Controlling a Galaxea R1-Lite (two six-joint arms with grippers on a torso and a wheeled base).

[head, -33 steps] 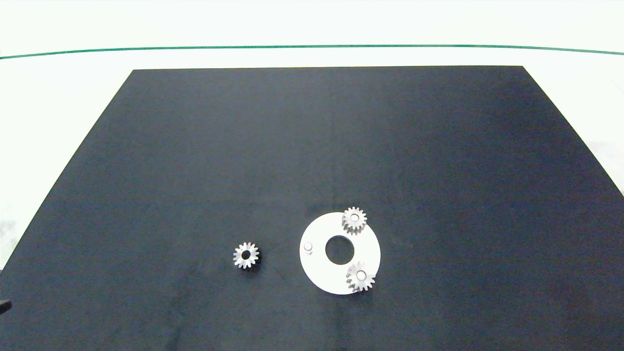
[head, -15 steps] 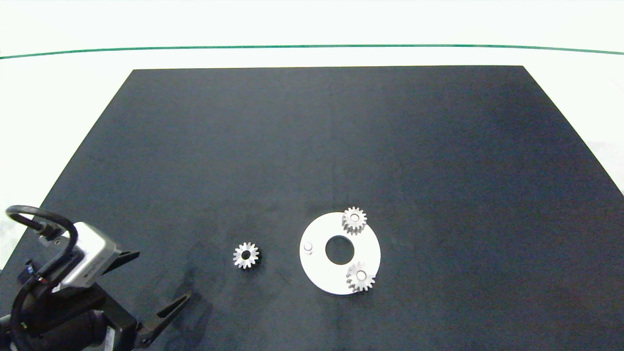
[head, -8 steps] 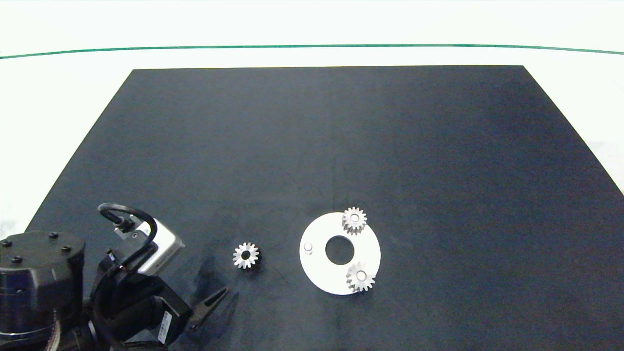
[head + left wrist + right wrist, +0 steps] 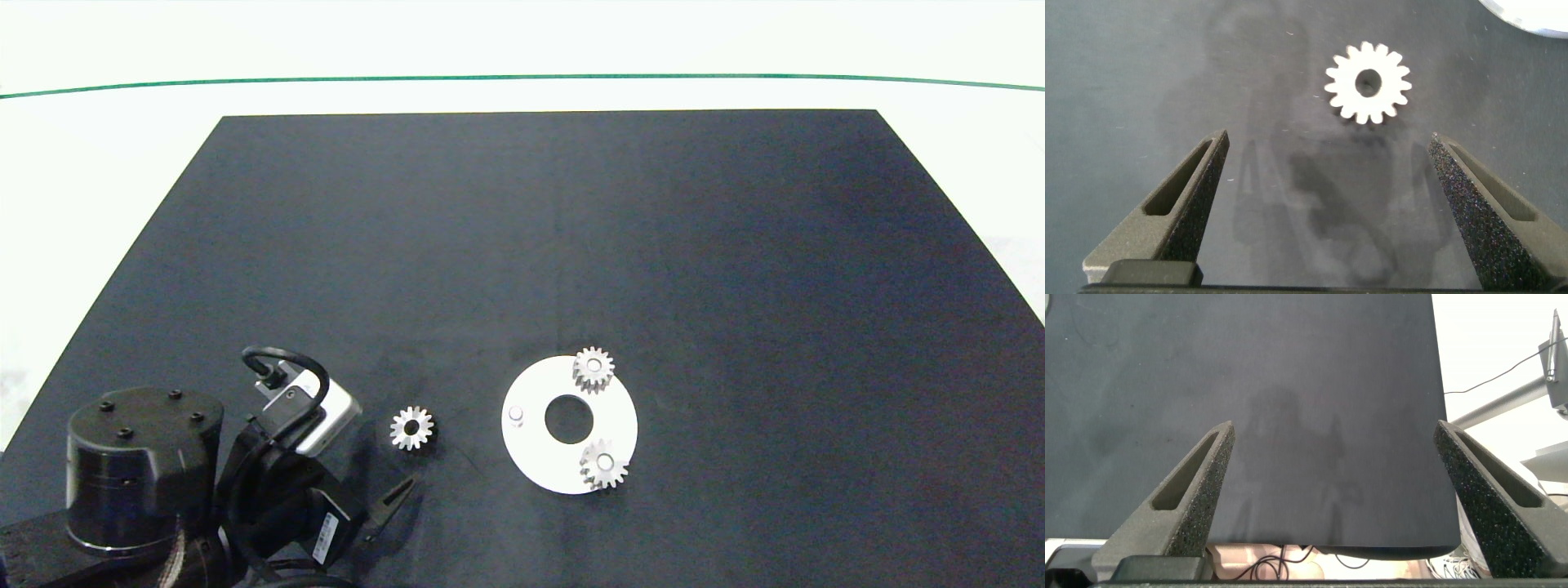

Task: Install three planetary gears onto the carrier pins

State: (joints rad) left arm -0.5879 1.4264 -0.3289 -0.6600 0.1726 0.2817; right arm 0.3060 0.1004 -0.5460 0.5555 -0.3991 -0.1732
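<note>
1 loose gear [image 4: 411,428] flat, bore up | L fingers [image 4: 1192,204] spread | R fingers [image 4: 1184,494] spread

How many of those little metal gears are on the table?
3. Two planetary gears sit on carrier pins of the white disc: one at its far edge, one at its near edge. The third lies loose on the black mat, left of the disc.

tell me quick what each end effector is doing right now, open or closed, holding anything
Left end effector: open, empty, near the loose gear.
Right end effector: open, empty, over the mat's edge.
</note>
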